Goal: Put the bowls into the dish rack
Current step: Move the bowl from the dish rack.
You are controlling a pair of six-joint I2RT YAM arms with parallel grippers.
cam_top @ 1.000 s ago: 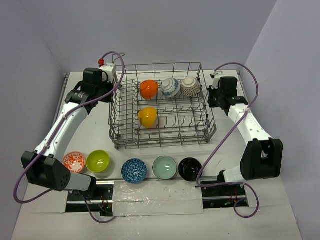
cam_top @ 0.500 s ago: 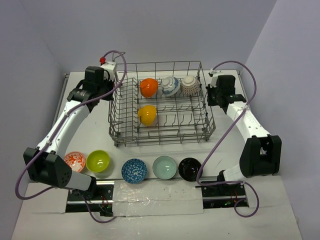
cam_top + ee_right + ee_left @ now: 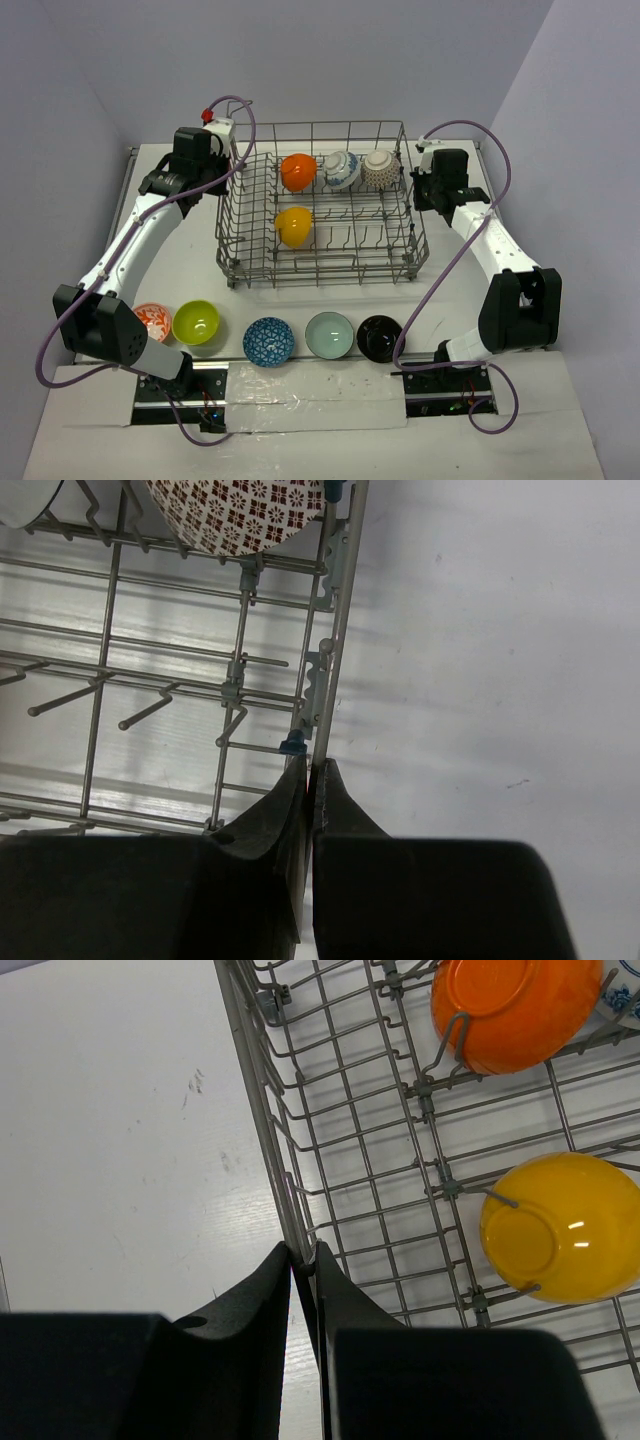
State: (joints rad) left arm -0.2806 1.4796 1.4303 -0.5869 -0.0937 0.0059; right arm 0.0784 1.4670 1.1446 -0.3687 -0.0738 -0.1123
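Note:
The grey wire dish rack (image 3: 320, 274) stands mid-table. In it rest an orange bowl (image 3: 297, 173), a blue-patterned bowl (image 3: 340, 171), a red-and-white patterned bowl (image 3: 380, 170) and a yellow bowl (image 3: 293, 226). My left gripper (image 3: 222, 165) is shut on the rack's left rim wire (image 3: 262, 1110), fingertips pinching it (image 3: 303, 1255). On the opposite side my right gripper (image 3: 418, 190) is shut on the right rim (image 3: 335, 660), clamped just below a blue clip (image 3: 311, 768). Orange (image 3: 520, 1005) and yellow (image 3: 560, 1225) bowls show in the left wrist view.
Along the near edge sit several loose bowls: a red-patterned one (image 3: 152, 320), lime green (image 3: 196, 322), blue-patterned (image 3: 268, 341), pale teal (image 3: 329, 334) and glossy black (image 3: 380, 337). Purple cables loop over both arms. Walls close in behind and at the sides.
The rack has shifted a little toward the back of the table, both grippers moving with it while staying clamped on its rims. The loose bowls have not moved.

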